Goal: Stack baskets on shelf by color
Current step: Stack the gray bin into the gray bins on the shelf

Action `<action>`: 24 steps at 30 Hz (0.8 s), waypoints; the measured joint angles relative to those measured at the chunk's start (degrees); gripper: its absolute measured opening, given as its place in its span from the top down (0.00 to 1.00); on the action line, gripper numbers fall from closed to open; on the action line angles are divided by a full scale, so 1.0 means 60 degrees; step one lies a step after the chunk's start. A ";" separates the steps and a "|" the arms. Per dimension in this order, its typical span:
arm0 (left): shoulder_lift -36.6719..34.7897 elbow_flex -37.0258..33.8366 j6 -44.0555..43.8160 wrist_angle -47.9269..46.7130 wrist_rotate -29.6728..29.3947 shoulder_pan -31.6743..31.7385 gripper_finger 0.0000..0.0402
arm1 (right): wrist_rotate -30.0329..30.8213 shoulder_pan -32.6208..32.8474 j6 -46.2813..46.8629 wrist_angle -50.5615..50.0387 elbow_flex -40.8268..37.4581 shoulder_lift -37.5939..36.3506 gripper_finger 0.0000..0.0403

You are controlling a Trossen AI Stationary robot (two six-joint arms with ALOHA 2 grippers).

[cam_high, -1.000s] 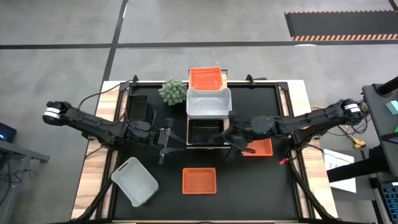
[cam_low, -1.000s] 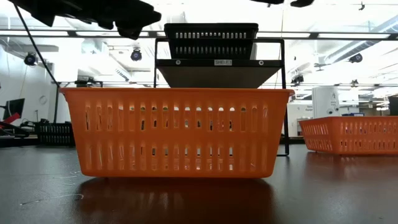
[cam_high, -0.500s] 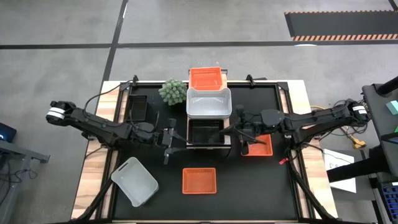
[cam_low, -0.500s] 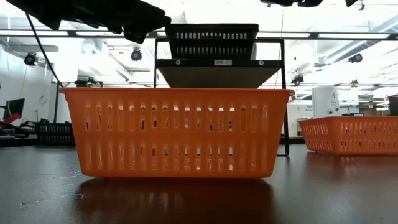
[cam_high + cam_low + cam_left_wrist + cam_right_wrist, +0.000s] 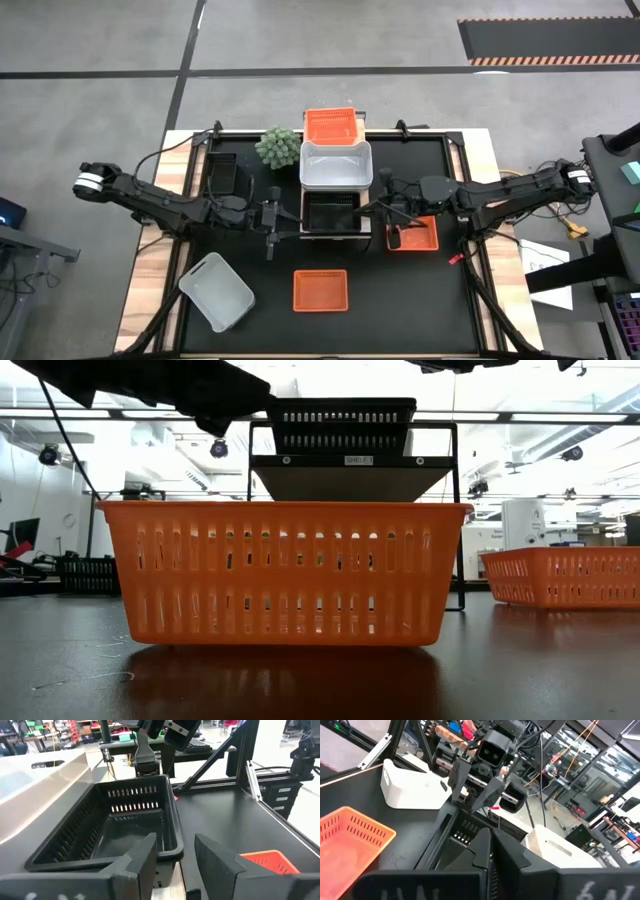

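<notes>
High view shows the black basket placed on the shelf, with the open left gripper beside it and the right gripper still closed on its side wall, so next an orange basket probably needs picking.

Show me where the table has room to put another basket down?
Bare black table lies right of the front orange basket, and more at the back right corner. It is crowded mid-table, where both grippers flank the black basket on the shelf.

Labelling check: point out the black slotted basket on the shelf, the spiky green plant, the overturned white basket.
Black slotted basket [image 5: 331,211], high view, its floor.
Spiky green plant [image 5: 278,147], high view, foliage centre.
Overturned white basket [image 5: 216,291], high view, its base.
</notes>
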 joint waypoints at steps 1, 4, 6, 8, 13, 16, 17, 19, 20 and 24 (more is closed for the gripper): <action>0.0000 0.0000 -0.0088 -0.0049 0.0000 -0.0005 0.71 | 0.0003 0.0000 0.0000 -0.0030 0.0000 0.0000 0.96; -0.0007 0.0000 -0.0254 -0.0142 0.0000 -0.0005 0.71 | 0.0004 0.0000 -0.0004 -0.0028 0.0000 -0.0007 0.92; -0.0018 0.0000 -0.0251 -0.0147 0.0001 -0.0005 0.71 | 0.0005 0.0000 -0.0004 -0.0027 0.0000 -0.0015 0.90; -0.0060 0.0000 -0.0249 -0.0185 0.0000 -0.0004 0.71 | 0.0007 0.0000 -0.0004 -0.0034 0.0000 -0.0015 0.87; -0.0261 0.0000 -0.0234 -0.0435 -0.0025 0.0006 0.71 | 0.0011 0.0000 -0.0007 -0.0161 0.0000 -0.0015 0.81; -0.0495 0.0034 -0.0443 -0.0967 -0.0052 0.0006 0.71 | 0.0016 0.0000 0.0004 -0.0211 0.0000 -0.0015 0.79; -0.0663 0.0043 -0.0542 -0.1313 -0.0122 0.0009 0.71 | 0.0018 0.0000 0.0041 -0.0205 0.0000 -0.0015 0.79; -0.1015 0.0120 -0.0835 -0.2026 -0.0427 0.0007 0.71 | 0.0018 0.0000 0.0058 -0.0216 0.0000 -0.0015 0.79; -0.1206 0.0171 -0.0974 -0.2327 -0.0644 0.0007 0.71 | 0.0018 0.0000 0.0058 -0.0241 0.0000 -0.0015 0.79; -0.1969 0.0193 -0.1283 -0.3337 -0.1426 0.0016 0.71 | 0.0022 0.0000 0.0064 -0.0304 0.0000 -0.0058 0.78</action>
